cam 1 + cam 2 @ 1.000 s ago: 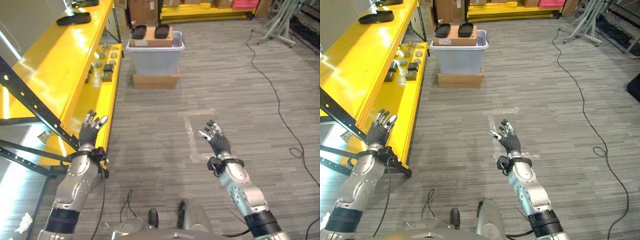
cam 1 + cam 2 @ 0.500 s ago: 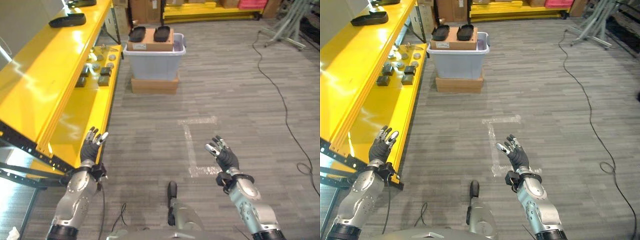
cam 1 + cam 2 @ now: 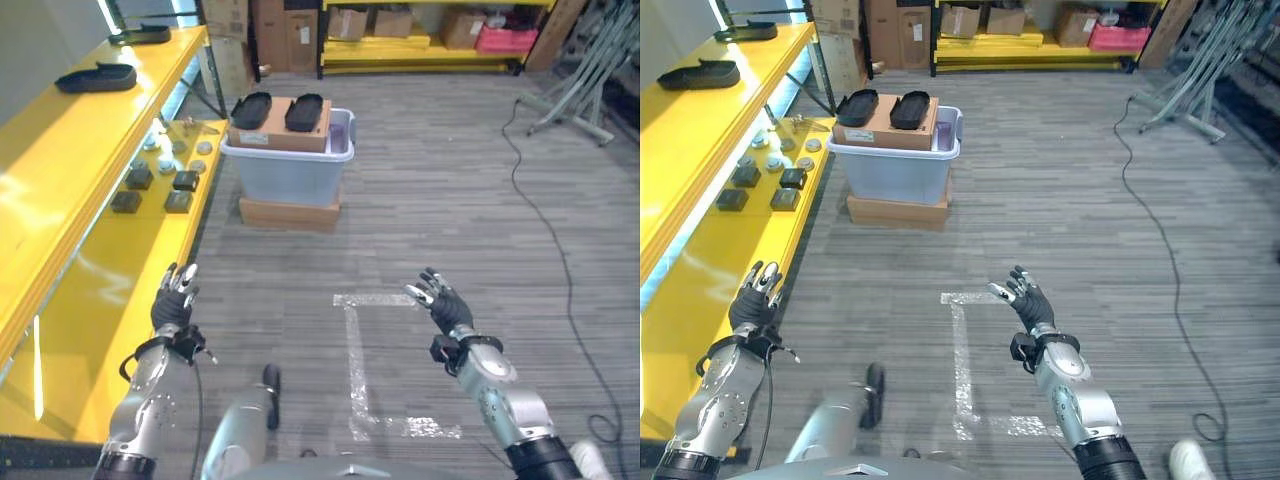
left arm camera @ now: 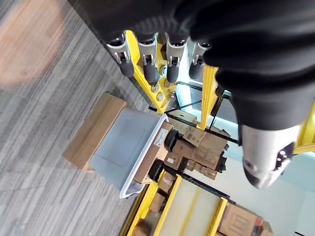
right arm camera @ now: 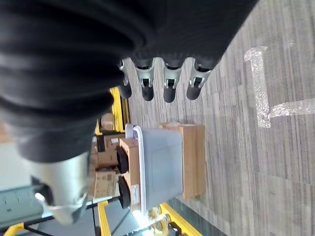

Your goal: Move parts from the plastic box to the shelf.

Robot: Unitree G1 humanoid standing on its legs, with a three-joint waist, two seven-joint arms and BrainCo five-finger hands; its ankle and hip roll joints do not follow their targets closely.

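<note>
1. Fingers on my left hand and my right hand are spread out, holding nothing.
2. Far ahead sits the plastic box on a flat cardboard box.
3. Two black parts lie on a brown carton on top.
4. Left is the yellow shelf with small parts.
</note>
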